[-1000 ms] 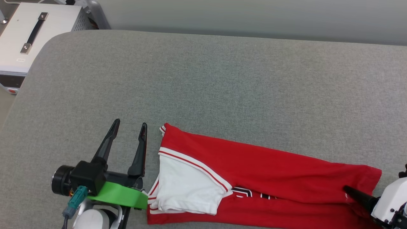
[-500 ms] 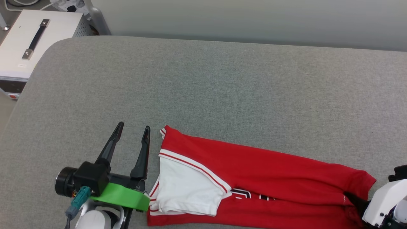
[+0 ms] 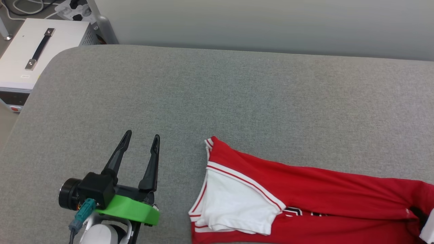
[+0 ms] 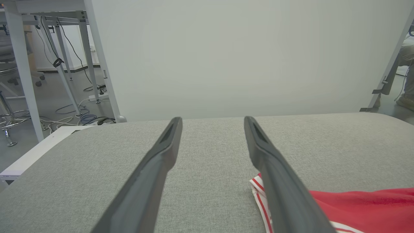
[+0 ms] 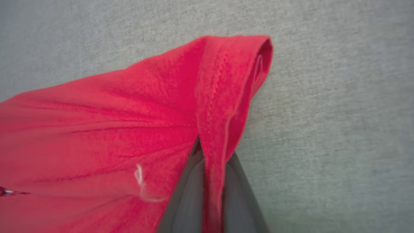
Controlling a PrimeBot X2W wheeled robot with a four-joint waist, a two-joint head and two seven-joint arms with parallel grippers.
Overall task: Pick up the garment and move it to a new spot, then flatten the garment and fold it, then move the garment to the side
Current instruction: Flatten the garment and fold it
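Red cloth with white sleeves and striped trim, the garment (image 3: 322,196) lies folded into a long band on the grey padded surface (image 3: 237,95), along that surface's near edge and toward its right end. One white sleeve (image 3: 234,206) lies flat on top of the red at the band's left end, and a strip of black, white-outlined lettering peeks out just beside the sleeve's lower corner. The band's far end runs off past the right edge of the head view.

The right gripper (image 5: 213,149) is closed on the garment. In the right wrist view its two dark fingers pinch a stitched hem fold of the red cloth between them, and the cloth rises off the grey surface in a small peak above the fingertips. A loose white thread sits on the red fabric just beside the fingers.

The left gripper (image 3: 142,134) stands with its fingers spread wide and nothing between them, low over the bare near-left part of the grey surface, apart from the garment's striped edge.

Beyond the surface's far-left corner sits a white box (image 3: 30,54) with a black handle, with cables (image 3: 20,6) near it on the floor.
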